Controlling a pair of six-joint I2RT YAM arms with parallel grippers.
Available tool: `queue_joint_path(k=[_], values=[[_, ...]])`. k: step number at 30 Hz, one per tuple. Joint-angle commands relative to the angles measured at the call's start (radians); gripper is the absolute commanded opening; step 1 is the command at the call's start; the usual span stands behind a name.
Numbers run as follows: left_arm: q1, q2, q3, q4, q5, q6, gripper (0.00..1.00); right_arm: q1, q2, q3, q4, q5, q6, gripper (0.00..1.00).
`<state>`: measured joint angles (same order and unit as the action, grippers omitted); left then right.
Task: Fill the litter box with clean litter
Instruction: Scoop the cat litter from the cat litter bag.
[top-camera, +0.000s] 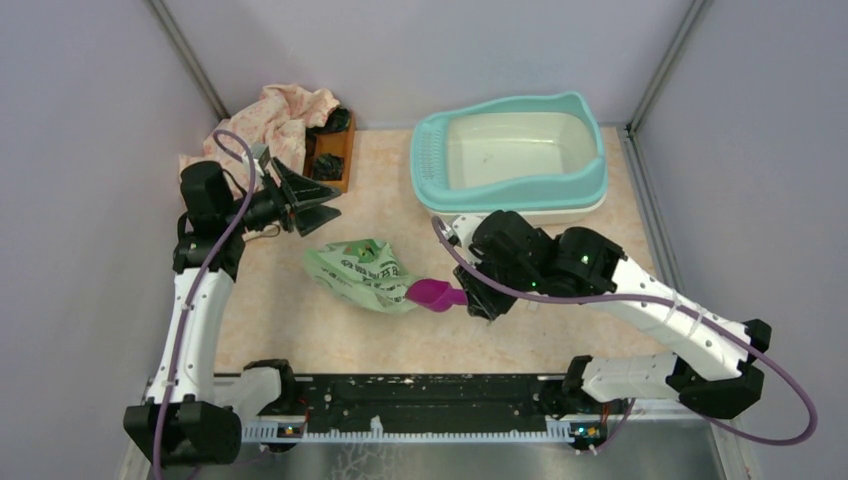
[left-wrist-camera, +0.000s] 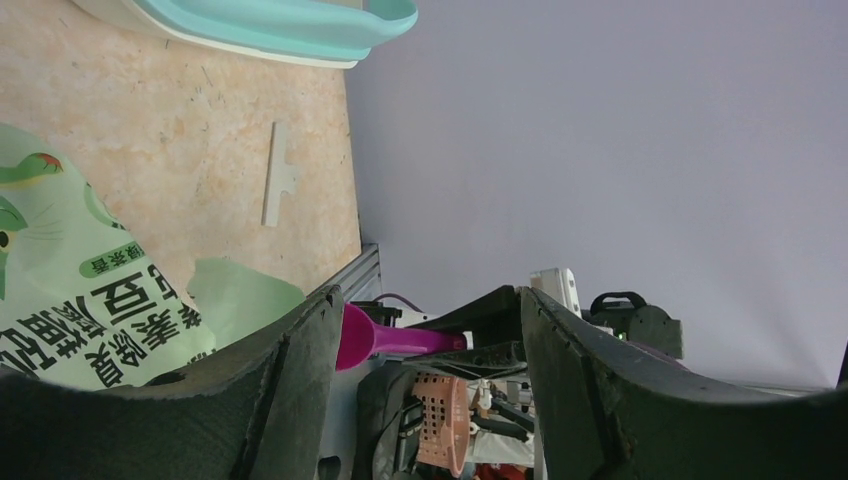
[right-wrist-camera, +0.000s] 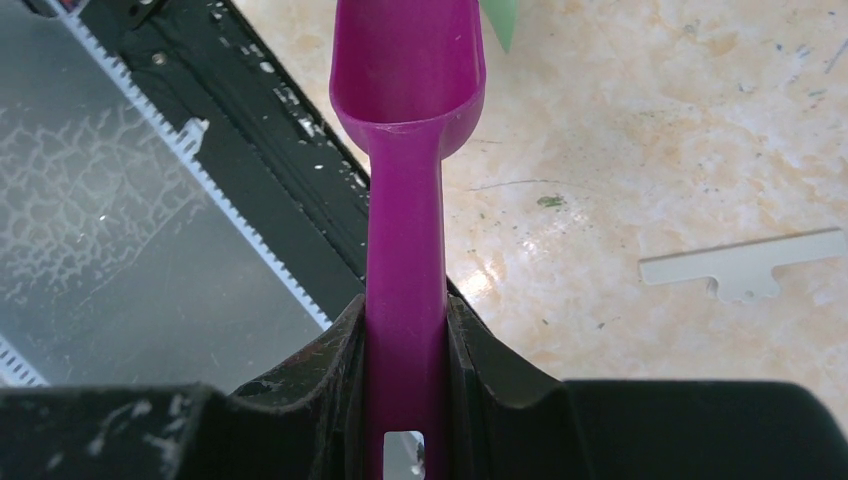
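Observation:
The litter box (top-camera: 432, 160), teal-rimmed with a cream basin that looks empty, stands at the back right; its edge shows in the left wrist view (left-wrist-camera: 300, 25). No green granules show. My right gripper (top-camera: 478, 296) is shut on the handle of a purple scoop (top-camera: 434, 294), whose bowl meets the pale green printed bag (top-camera: 362, 272). In the right wrist view the scoop (right-wrist-camera: 408, 120) looks empty. My left gripper (top-camera: 322, 203) is open and empty, above the table beyond the bag, which also shows in the left wrist view (left-wrist-camera: 70, 300).
A small brown wooden tray (top-camera: 345, 152) and a pink patterned cloth (top-camera: 280, 115) lie at the back left. A small white flat piece (right-wrist-camera: 740, 265) lies on the beige table. Grey walls enclose the table. The black rail (top-camera: 420, 395) runs along the near edge.

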<state>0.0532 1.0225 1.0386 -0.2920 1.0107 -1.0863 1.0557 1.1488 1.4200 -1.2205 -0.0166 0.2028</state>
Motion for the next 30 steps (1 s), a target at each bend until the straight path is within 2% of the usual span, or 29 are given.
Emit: queue_joint_path(k=[1,12,17,30], values=[[0.008,-0.016,0.005,0.007,0.008,0.03,0.71,0.066,-0.066,0.018,0.018,-0.041,0.056,0.0],[0.016,-0.021,-0.003,0.022,0.011,0.029,0.72,0.101,-0.115,-0.031,0.029,-0.045,0.111,0.0],[0.018,-0.027,0.006,0.04,0.013,0.032,0.88,0.102,-0.101,-0.08,0.072,-0.058,0.107,0.0],[0.017,-0.026,0.023,0.04,0.013,0.039,0.89,0.101,-0.059,-0.079,0.143,-0.017,0.097,0.0]])
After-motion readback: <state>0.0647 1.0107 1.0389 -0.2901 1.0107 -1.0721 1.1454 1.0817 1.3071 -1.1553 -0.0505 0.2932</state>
